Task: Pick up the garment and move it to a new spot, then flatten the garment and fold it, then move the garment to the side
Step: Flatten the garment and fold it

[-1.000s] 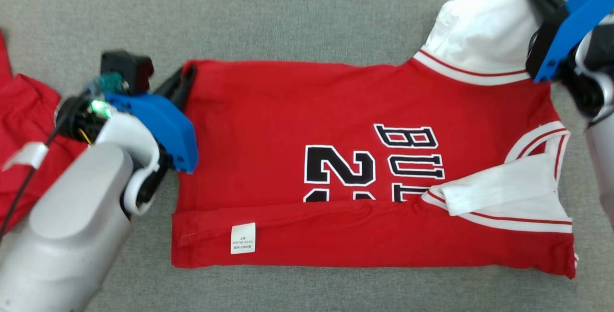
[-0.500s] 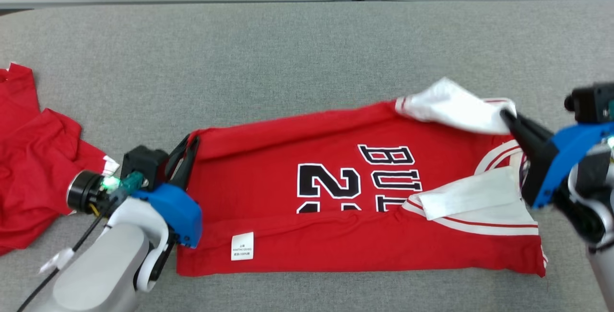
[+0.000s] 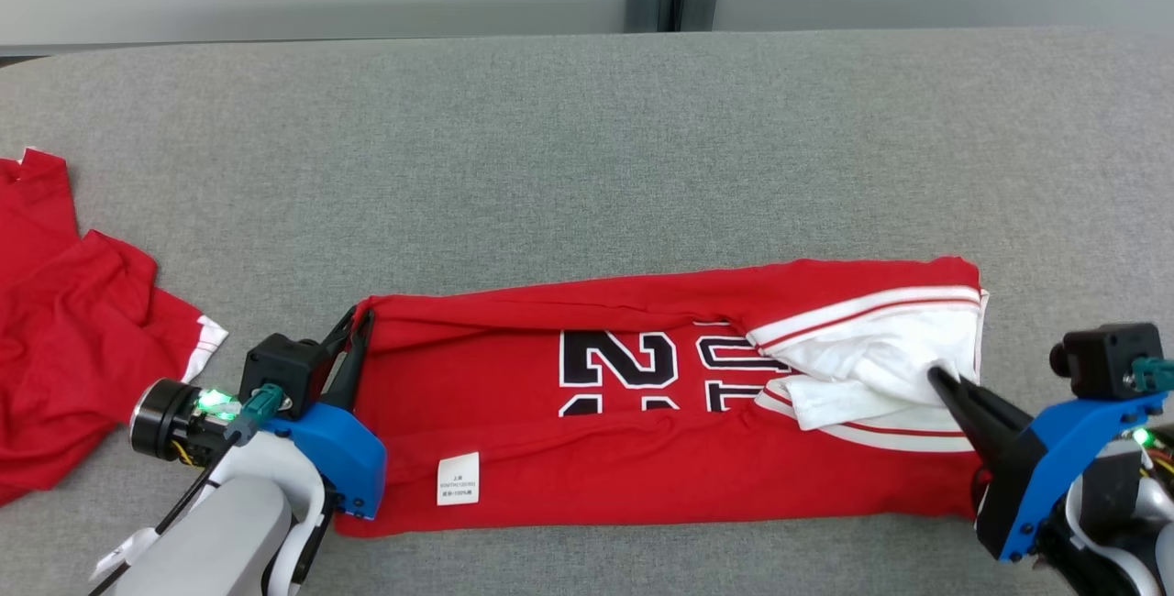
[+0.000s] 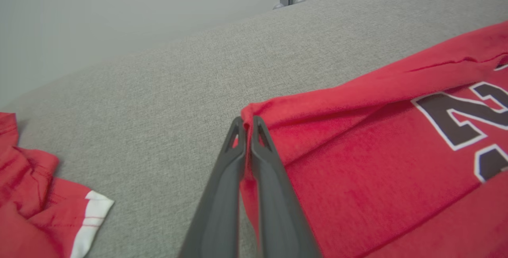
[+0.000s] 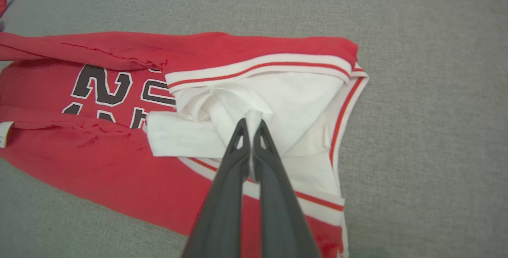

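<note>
Each arm ends in jaws of two long, dark grey fingers (image 4: 220, 202) that taper to slim tips, with a narrow slot cut near each tip. Behind them sits a blue shell (image 3: 335, 449), topped by a black boxy camera (image 3: 280, 365) with a teal plug (image 3: 257, 399) and a green light (image 3: 213, 401). The left forearm (image 3: 220, 541) is pale grey, with a black cable (image 3: 188, 500) and a white tag (image 3: 119, 561)

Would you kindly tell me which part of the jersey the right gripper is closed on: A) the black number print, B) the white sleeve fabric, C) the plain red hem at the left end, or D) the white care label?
B: in the right wrist view the right gripper has its fingers pressed together on a bunched fold of the white sleeve fabric of the red jersey.
</note>
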Controlling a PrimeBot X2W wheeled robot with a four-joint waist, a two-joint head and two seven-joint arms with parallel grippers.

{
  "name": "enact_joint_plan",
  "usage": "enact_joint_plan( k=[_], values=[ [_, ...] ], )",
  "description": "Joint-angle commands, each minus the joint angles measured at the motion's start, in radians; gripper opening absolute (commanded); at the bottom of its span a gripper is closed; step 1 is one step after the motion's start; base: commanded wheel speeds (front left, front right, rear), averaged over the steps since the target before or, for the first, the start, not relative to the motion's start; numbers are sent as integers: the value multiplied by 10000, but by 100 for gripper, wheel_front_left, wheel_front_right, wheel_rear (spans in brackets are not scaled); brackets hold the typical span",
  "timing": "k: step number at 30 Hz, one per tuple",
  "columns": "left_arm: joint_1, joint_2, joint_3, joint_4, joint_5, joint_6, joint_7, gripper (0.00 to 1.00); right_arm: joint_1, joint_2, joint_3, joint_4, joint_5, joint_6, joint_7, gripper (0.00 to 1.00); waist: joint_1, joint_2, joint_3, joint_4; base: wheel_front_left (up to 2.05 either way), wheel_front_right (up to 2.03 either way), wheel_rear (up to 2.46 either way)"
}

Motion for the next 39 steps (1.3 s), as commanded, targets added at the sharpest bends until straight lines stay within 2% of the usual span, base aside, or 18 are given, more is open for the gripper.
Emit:
enact_joint_plan(
  k=[1, 3, 4, 5, 6, 7, 8, 12, 16, 21, 25, 30, 39],
  values=[
    [67, -20, -15, 52, 40, 81, -90, 0, 241, 101, -78, -133, -91, 3, 61, 0, 1, 0, -16, -11, 0, 0, 0],
    [165, -90, -12, 143, -16, 126, -145, 0, 478, 250, -181, -257, -201, 3, 153, 0, 1, 0, -41, -17, 0, 0, 0],
    [187, -121, -3, 199, -34, 138, -201, 22, 603, 356, -234, -275, -230, 3, 224, 0, 1, 0, -56, -14, 0, 0, 0],
    [225, -181, 18, 252, -103, 150, -210, 53, 718, 427, -277, -314, -292, 3, 290, 0, 1, 0, -73, -9, 0, 0, 0],
    [264, -256, 54, 283, -171, 165, -230, 78, 792, 493, -349, -345, -335, 3, 287, 0, 1, 0, -92, 0, 0, 0, 0],
    [314, -318, 117, 303, -264, 201, -287, 100, 880, 583, -421, -350, -376, 3, 336, 26, 1, 0, -117, 8, 0, 0, 0],
    [379, -357, 180, 340, -343, 219, -326, 100, 987, 628, -422, -324, -410, 5, 418, 100, 1, 0, -149, 17, 0, 0, 0],
    [788, -681, 691, 323, -906, 363, -677, 100, 1235, 809, -550, -430, -499, 3, 504, 100, 1, 0, -293, 72, 0, 0, 0],
    [1275, -1046, 1716, -65, -1442, 488, -947, 100, 1437, 989, -852, -551, -655, 5, 294, 100, 1, 0, -501, 194, 0, 0, 0],
    [2110, -1498, 3334, -1186, -687, 358, -981, 100, 1338, 1683, -1828, -518, -1172, 5, -500, 100, 1, 0, -752, 388, 0, 0, 0],
    [2752, -1962, 4530, -1772, 192, 27, -986, 100, 1125, 2091, -2457, -291, -1722, 5, -968, 100, 1, 0, -963, 476, 0, 0, 0],
    [3294, -2329, 5461, -1533, 1021, -638, -988, 100, 569, 2353, -2938, 519, -2226, 5, -1147, 100, 1, 0, -1120, 464, 0, 0, 0],
    [3226, -2725, 6114, -1103, 1730, -1407, -989, 100, -725, 2385, -2992, 2976, -2557, 5, -1789, 100, 1, 0, -971, 485, 0, 0, 0]
  ],
)
